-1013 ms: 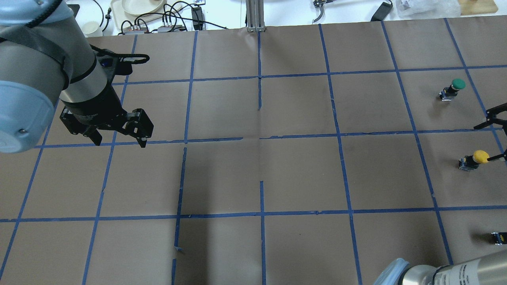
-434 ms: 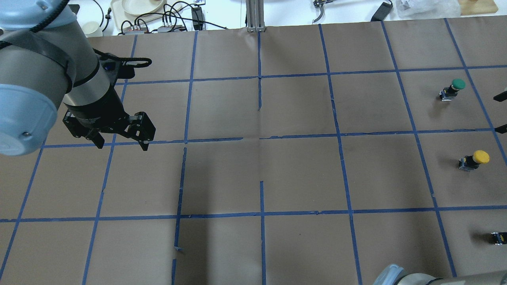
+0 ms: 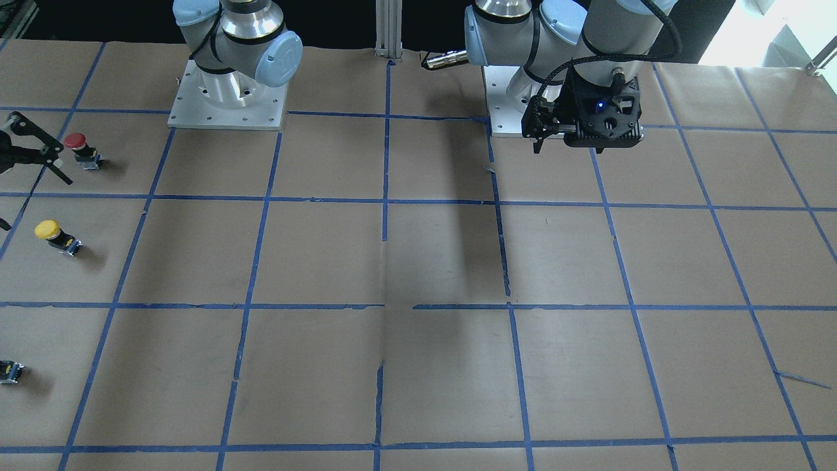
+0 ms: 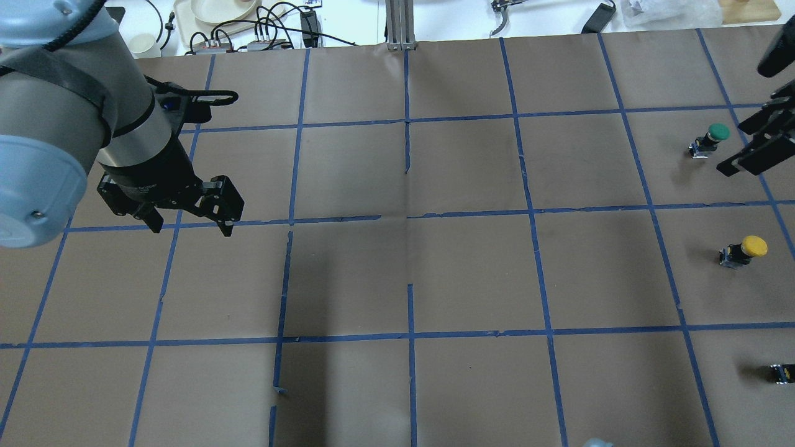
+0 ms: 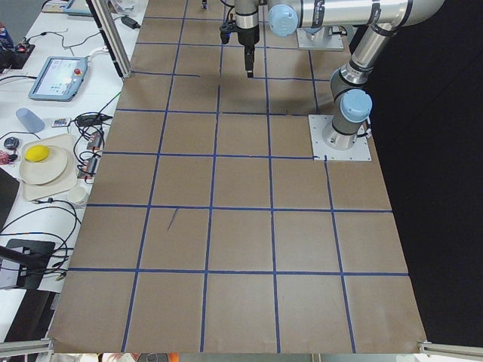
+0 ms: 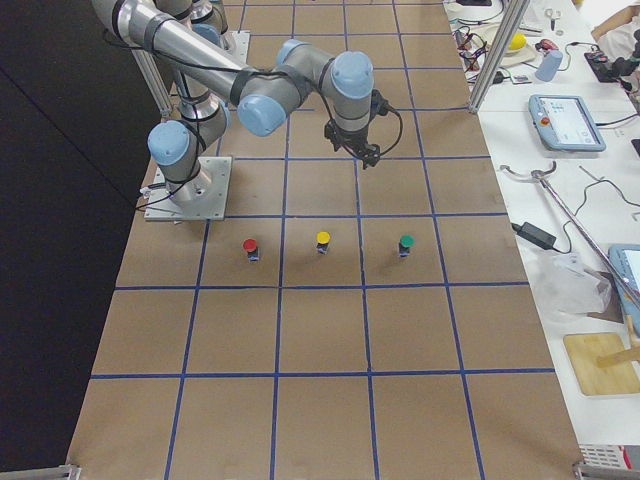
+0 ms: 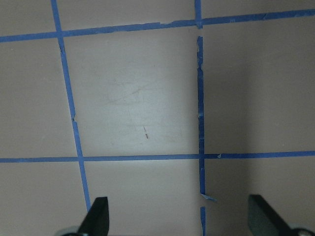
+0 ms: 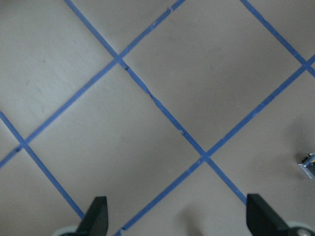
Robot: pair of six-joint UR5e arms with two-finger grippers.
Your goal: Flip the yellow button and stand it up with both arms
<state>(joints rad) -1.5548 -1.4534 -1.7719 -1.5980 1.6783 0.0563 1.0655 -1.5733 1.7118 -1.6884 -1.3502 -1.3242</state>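
Note:
The yellow button (image 4: 748,248) stands cap up on its black-grey base at the table's right side. It also shows in the front view (image 3: 55,235) and the right side view (image 6: 323,240). My right gripper (image 4: 736,149) is open and empty, raised well above the table, beyond the yellow button and beside the green one in the overhead view. Its wrist view (image 8: 177,219) shows only taped paper between wide-apart fingers (image 8: 96,216). My left gripper (image 4: 189,226) is open and empty, hovering over the table's left side, far from the button. Its wrist view (image 7: 179,219) shows bare paper.
A green-capped button (image 4: 714,135) stands beyond the yellow one, a red-capped button (image 6: 250,245) on its near side. A small black-and-yellow piece (image 4: 784,372) sits at the overhead view's right edge. Cables and a tray (image 4: 217,12) lie past the table's far edge.
My right gripper has drawn away from the yellow button's cap, risen and moved toward the far side. The yellow button has stayed in place. My left gripper has barely shifted.

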